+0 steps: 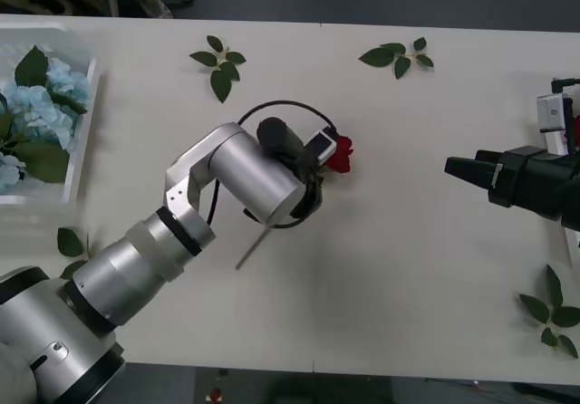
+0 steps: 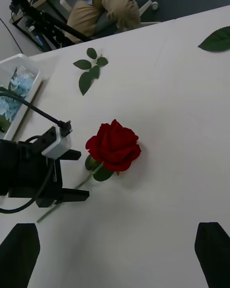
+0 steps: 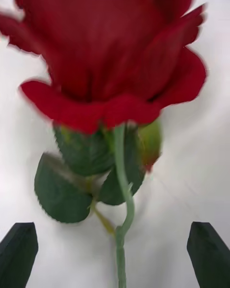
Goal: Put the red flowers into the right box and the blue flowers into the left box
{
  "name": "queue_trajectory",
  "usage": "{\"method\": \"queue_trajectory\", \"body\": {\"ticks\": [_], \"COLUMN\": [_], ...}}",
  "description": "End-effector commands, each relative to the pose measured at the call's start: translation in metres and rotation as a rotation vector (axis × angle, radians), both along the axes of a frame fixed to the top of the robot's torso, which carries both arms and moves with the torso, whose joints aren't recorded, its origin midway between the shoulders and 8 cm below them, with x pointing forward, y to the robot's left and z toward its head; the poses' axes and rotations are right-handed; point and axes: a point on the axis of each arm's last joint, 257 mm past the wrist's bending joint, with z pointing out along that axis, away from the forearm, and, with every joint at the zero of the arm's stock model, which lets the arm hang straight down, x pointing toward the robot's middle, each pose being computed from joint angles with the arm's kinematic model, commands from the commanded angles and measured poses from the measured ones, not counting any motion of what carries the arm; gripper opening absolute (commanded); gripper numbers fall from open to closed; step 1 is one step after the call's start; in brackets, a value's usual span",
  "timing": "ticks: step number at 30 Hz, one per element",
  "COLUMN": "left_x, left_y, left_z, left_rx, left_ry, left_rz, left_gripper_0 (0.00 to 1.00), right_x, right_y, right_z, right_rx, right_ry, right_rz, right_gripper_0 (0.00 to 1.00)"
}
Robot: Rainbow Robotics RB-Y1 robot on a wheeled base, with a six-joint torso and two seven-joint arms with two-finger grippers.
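At the far left, the blue flowers (image 1: 36, 105) are lying in the left box (image 1: 80, 141). Mid-counter (image 1: 408, 241), the left hand (image 2: 72, 175) is hovering with its fingers spread wide either side of a red rose's (image 1: 339, 155) stem — the bloom is lying flat. The right hand (image 1: 453, 167) is waiting near the right edge, fingers apart, gripping nothing.

Red rose (image 2: 114, 146) on green stem, pale blue hydrangeas (image 1: 41, 105), white box (image 1: 80, 132), black claw fingers (image 3: 19, 252)
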Motion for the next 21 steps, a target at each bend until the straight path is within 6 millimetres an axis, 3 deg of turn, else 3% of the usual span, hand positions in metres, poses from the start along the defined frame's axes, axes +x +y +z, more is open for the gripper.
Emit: {"method": "queue_trajectory", "body": {"ticks": [1,3,7,12,21], "left_x": [0.01,0.01,0.011,0.013,0.019], "left_y": [-0.013,-0.014,-0.011,-0.011,-0.006], "left_z": [0.025,0.024,0.019,0.009,-0.006], "left_rx": [0.017,0.032,0.066,0.07,0.074], "left_ry": [-0.093,-0.105,-0.119,-0.126,-0.134], "left_rz": [-0.06,-0.071,-0.075,-0.086,-0.091], "left_gripper_0": [0.91,0.9,0.76,0.69,0.66], "right_x": [0.002,0.002,0.002,0.002,0.002], "right_y": [0.013,0.013,0.013,0.013,0.013], "right_z": [0.023,0.023,0.024,0.024,0.024], "right_rx": [-0.016,-0.016,-0.015,-0.012,-0.011], "right_ry": [-0.07,-0.07,-0.07,-0.069,-0.068], "right_rz": [0.039,0.039,0.04,0.04,0.04], "right_gripper_0": [0.95,0.95,0.95,0.95,0.96]}}
